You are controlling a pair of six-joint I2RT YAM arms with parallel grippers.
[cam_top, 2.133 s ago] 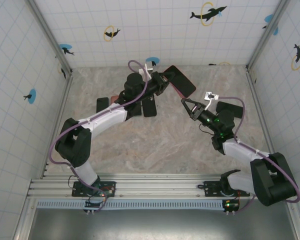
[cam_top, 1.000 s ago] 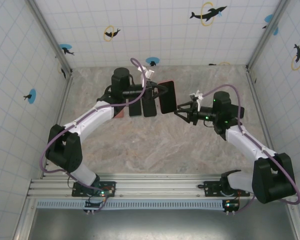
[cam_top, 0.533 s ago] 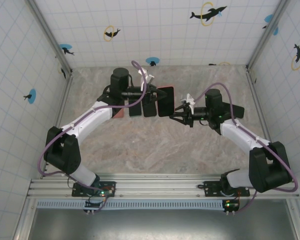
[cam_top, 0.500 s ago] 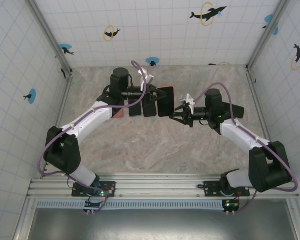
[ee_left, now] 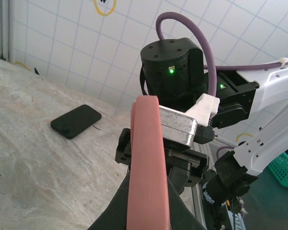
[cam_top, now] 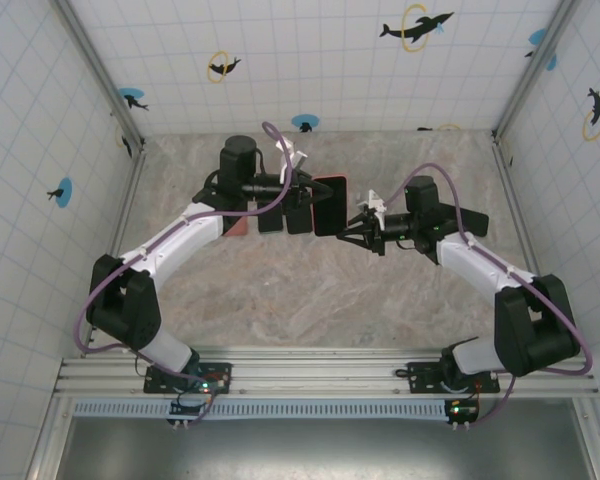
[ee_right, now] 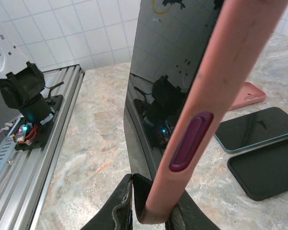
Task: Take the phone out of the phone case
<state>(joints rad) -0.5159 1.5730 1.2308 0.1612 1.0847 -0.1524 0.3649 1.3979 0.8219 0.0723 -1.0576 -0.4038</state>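
Marbled tabletop [cam_top: 310, 290] lay beneath the phone case [ee_left: 145, 158], phone [ee_right: 168, 72] inside, held mid-frame; left gripper [cam_top: 305, 193] clamped it; right gripper [cam_top: 347, 228] fingers [ee_right: 126, 196] pinched narrowly on its edge; a slipping pinch could drop it.

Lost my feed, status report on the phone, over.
Left gripper shut on cased phone, aloft. Right gripper pinching its edge. Case not yet off. Other phones below.

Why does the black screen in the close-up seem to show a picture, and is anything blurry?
Right wrist view: the phone's glass mirrors the tiled wall and the left arm's base, not a picture; the pink case looks soft near the lens. Left wrist view: that case's edge is soft, the right arm behind it sharper. Top external view: even light, faint shadows.
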